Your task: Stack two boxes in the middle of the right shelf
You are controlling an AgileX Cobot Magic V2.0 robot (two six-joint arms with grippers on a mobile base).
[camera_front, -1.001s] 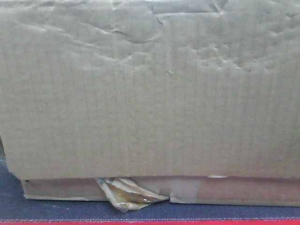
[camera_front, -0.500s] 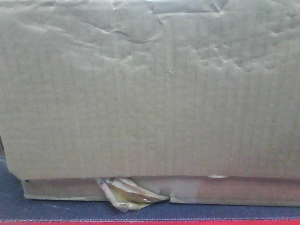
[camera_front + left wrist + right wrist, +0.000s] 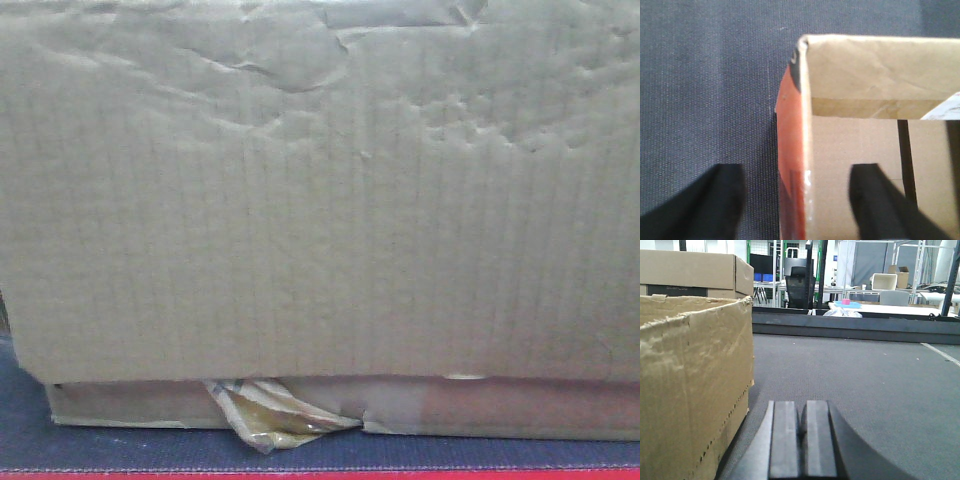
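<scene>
In the front view a large brown cardboard box (image 3: 320, 190) fills nearly the whole frame and rests on a flat thin box (image 3: 480, 408) with a crumpled yellowish tape scrap (image 3: 265, 415). My left gripper (image 3: 797, 200) is open and straddles the side wall of an open-topped cardboard box (image 3: 805, 150): one finger (image 3: 715, 205) is outside over the fabric, the other finger (image 3: 877, 200) is inside. My right gripper (image 3: 800, 435) is shut on nothing, low over the fabric, just right of a cardboard box wall (image 3: 690, 390). The shelf is out of view.
The boxes sit on a dark grey fabric surface (image 3: 865, 375) with a red front edge (image 3: 320, 475). Another closed cardboard box (image 3: 690, 270) stands behind the near one. A dark raised rim (image 3: 855, 325) bounds the surface, with tables and a chair beyond.
</scene>
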